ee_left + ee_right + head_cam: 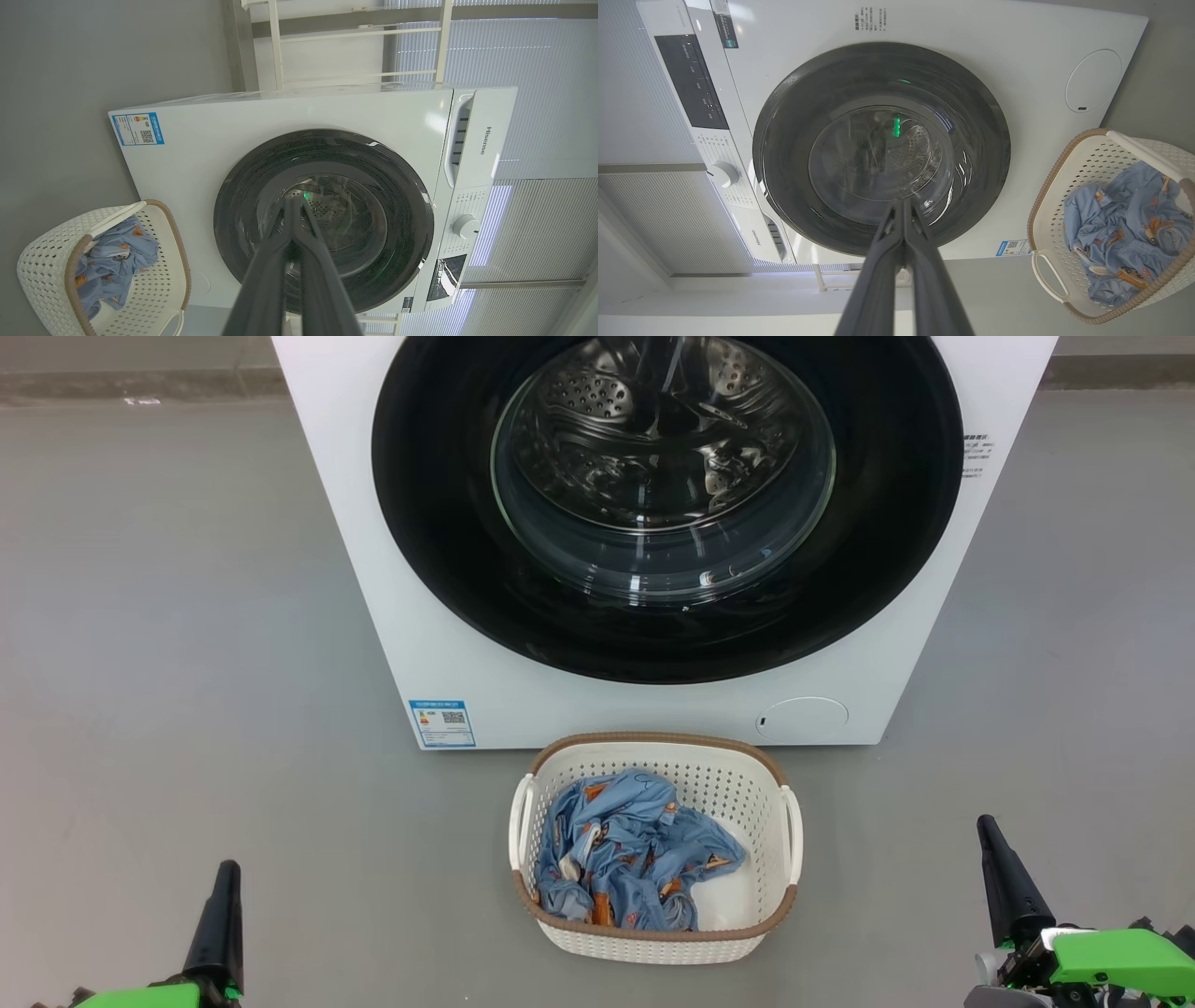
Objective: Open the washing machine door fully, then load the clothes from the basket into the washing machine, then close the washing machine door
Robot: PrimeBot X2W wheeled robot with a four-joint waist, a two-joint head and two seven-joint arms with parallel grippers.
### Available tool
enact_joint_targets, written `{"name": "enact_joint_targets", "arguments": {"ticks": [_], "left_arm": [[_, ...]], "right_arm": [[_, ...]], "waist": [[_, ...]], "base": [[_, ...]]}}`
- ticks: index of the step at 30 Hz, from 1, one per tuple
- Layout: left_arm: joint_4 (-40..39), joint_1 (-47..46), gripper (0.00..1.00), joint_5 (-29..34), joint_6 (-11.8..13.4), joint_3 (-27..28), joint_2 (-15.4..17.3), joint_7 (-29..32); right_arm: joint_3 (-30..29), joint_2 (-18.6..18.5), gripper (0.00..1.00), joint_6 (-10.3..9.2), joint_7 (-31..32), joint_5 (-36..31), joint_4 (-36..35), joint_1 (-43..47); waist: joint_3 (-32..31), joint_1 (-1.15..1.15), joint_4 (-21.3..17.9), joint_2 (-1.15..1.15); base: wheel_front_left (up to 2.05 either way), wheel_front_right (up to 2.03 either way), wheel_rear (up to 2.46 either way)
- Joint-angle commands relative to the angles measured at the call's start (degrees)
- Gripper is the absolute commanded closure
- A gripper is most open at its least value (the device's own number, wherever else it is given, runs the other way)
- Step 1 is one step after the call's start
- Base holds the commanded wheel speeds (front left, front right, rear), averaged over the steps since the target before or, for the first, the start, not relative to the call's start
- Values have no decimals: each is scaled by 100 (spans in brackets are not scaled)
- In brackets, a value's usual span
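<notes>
The white washing machine (373, 523) stands ahead with its round black-rimmed glass door (665, 504) closed flush against the front; the steel drum shows through the glass. On the floor in front sits the cream perforated basket (766, 784) holding the light blue printed clothes (625, 849). My left gripper (227, 873) rests at the lower left, fingers together and empty. My right gripper (987, 826) rests at the lower right, also shut and empty. Both are well short of the machine. The wrist views show the door (322, 219) (880, 149) beyond pressed-together fingertips.
Grey floor (168, 663) spreads to both sides of the machine and basket. A blue energy label (442, 723) and a small round flap (801, 717) sit low on the front. The control panel with a dial (465, 227) lies along the machine's top; a white rack stands behind.
</notes>
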Motion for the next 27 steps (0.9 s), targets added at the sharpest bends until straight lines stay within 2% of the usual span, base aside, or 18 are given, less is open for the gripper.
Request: {"name": "enact_joint_targets", "arguments": {"ticks": [1, 27], "left_arm": [[-103, -243, 100, 27, -25, 180, 93, 19], [-103, -243, 100, 27, -25, 180, 93, 19]], "right_arm": [[137, -23, 100, -5, 28, -68, -132, -247], [137, -23, 100, -5, 28, -68, -132, -247]], "waist": [[0, 0, 0, 0], [0, 0, 0, 0]], "base": [[0, 0, 0], [0, 0, 0]]}}
